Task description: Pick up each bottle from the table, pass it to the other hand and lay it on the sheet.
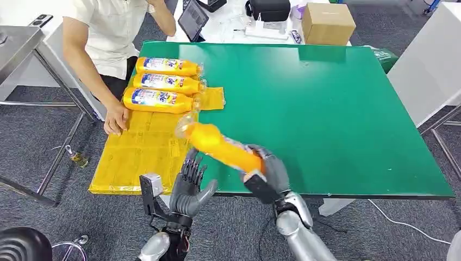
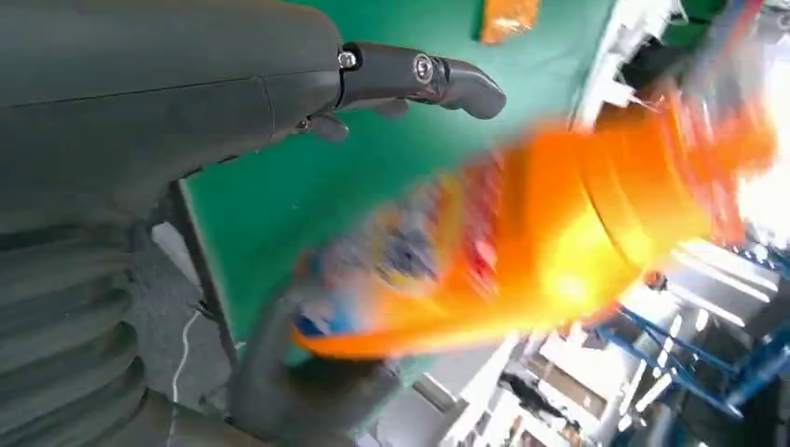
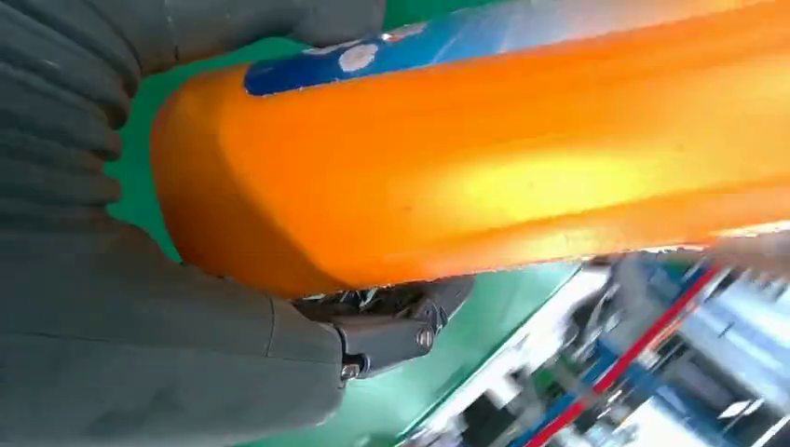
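Right hand grips an orange bottle by its base end, fingers wrapped round it; bottle is off the table, tilted, clear cap end pointing up and away toward the yellow sheet. Right wrist view confirms: orange bottle body seated in the hand, thumb over it, blue label on the upper side.

Left hand holds nothing, fingers apart and pointing up, just below the bottle's cap end, at the near edge of the green table. Can't tell from the head view whether its fingertips touch the bottle. In the left wrist view the bottle is motion-blurred just past the left hand's fingers, with a gap visible there.

Sheet lies on the left part of the table, overhanging the near edge. Three more orange bottles lie on their sides at the far end of the sheet, parallel, caps pointing right: far one, middle one, near one, each touching or just beside the next.

A person sits at the far left corner of the table, one hand resting on the sheet's left edge just beside the near lying bottle.

Beyond the table's far edge: cardboard box, black bag, a tablet.
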Controlling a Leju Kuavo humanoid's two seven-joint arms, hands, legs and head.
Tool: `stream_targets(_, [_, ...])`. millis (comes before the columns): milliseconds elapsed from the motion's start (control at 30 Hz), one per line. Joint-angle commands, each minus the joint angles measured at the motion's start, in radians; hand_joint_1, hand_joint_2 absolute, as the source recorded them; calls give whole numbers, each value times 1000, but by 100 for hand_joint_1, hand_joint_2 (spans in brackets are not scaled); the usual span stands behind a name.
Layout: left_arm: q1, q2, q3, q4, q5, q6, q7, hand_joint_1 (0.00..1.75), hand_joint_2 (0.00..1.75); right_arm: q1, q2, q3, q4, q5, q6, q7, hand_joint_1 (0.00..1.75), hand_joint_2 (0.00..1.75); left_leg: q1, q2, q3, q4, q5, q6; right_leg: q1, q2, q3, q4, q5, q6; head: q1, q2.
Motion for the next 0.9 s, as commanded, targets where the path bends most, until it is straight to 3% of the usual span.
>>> stream_targets(33, [-65,17,-14,56,17,-34,33,0,175,-30,24,200,81,29,-18,-46,169,175,0,3,7,-1,-2,1,1,1,6,-1,-1,-3,0,0])
stream_targets(733, [-93,-20,38,31,55,44,-55,0,175,-14,12,298,36,-1,-31,-37,169,175,0,1,6,0,-2,2,1,-1,6,-1,-2,-3,0,0])
stream_targets(767, [-90,-17,42,12,59,46,-59,148,175,-12,14,304,44,-5,-27,-38,171,175,0,0,2,0,-1,1,0,-1,2,-1,-1,-2,0,0])
stream_targets(800, [-88,-14,46,-5,65,49,-63,175,175,-11,15,314,51,-11,-18,-44,164,175,0,1,2,0,-1,1,1,-1,2,-1,-1,-2,0,0])
stream_targets(833, [-87,-14,50,-10,71,49,-62,175,175,-11,15,317,53,-12,-14,-45,159,175,1,1,9,0,-4,2,2,-1,9,-1,-3,-5,0,0])
stream_targets(867, [-85,-13,53,-13,78,46,-59,175,175,-10,15,321,55,-13,-11,-45,159,175,0,0,3,0,-1,1,1,-1,3,-1,-1,-2,0,0])
stream_targets(900, [-84,-11,54,-14,80,45,-58,175,175,-9,16,323,57,-14,-9,-46,159,175,1,0,7,0,-3,2,2,-2,7,-1,-3,-4,0,0])
